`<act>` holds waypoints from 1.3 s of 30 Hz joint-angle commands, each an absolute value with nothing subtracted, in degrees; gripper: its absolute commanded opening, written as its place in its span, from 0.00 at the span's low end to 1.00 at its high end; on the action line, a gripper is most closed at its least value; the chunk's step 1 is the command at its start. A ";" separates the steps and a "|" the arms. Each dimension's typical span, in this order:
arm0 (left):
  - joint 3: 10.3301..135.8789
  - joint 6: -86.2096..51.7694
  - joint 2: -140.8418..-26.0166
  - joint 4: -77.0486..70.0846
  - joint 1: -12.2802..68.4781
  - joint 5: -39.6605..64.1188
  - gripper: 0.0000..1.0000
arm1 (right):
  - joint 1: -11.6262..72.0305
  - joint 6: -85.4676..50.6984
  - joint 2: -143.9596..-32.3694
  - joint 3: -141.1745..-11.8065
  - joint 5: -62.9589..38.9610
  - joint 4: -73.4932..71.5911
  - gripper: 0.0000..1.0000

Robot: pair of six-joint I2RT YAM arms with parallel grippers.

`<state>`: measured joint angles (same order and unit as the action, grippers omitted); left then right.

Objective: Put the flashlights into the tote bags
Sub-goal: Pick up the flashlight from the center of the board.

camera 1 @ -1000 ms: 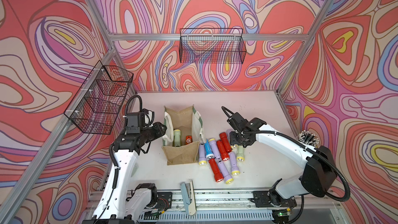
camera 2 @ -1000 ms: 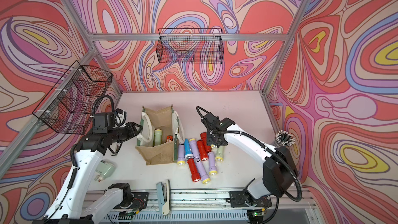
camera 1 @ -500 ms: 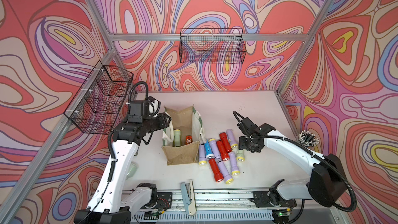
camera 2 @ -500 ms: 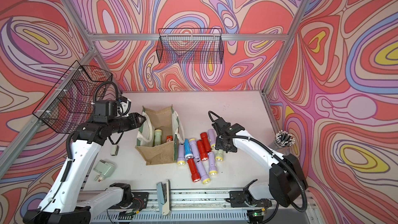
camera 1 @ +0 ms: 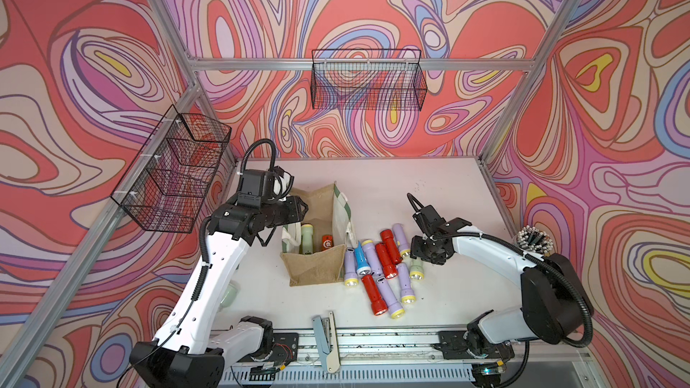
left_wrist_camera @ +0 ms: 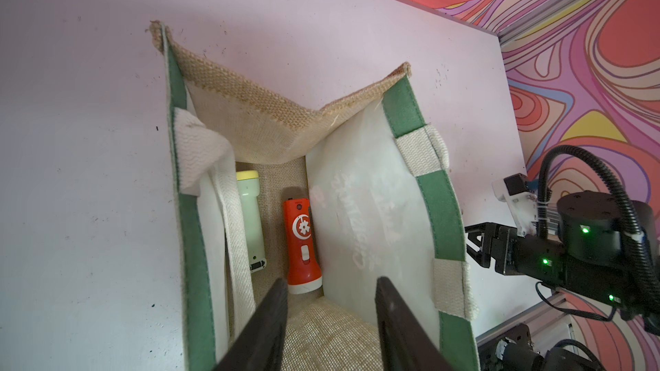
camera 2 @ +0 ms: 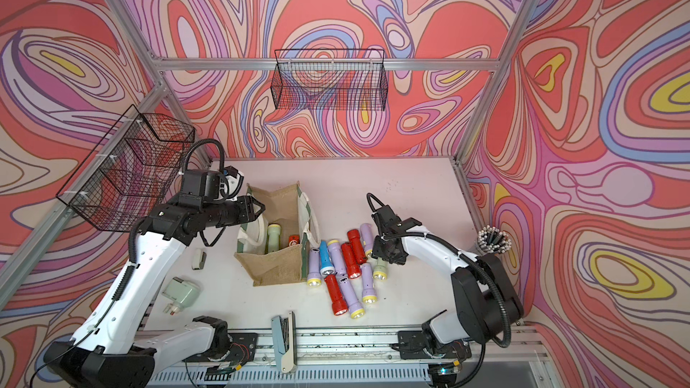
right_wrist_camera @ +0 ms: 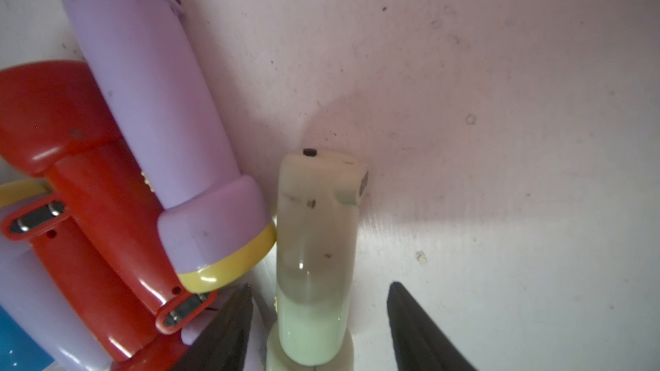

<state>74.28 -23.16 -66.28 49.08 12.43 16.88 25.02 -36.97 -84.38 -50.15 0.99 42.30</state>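
In both top views the tote bag stands open, two flashlights inside, about ten more lying just beside it on the table. Left wrist: the left gripper hangs over the bag mouth, jaws apart, empty. Right wrist: the right gripper straddles a pale green flashlight, jaws wide, not yet clamped.

Jaws of left gripper apart, nothing between them, above open mouth of tan jute tote bag with green trim and white panels. On bag floor, side by side: pale green flashlight with yellow rim, orange-red flashlight. Bag stands on white table.
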 commanded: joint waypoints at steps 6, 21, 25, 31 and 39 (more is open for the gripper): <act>74.49 -23.33 -65.81 48.65 12.83 16.09 0.44 | 23.98 -37.78 -87.38 -48.70 1.61 40.24 0.55; 72.95 -23.72 -65.32 47.57 12.83 15.09 0.44 | 23.76 -36.16 -92.46 -47.31 2.57 39.11 0.36; 72.69 -23.99 -64.90 47.20 12.83 14.77 0.44 | 23.77 -35.99 -92.29 -47.20 3.49 39.34 0.28; 72.30 -23.96 -64.71 47.02 12.79 14.39 0.44 | 23.73 -34.30 -89.35 -50.01 7.54 43.84 0.20; 70.85 -24.45 -63.58 46.10 12.83 14.36 0.44 | 23.81 -31.06 -82.74 -56.84 11.03 49.89 0.18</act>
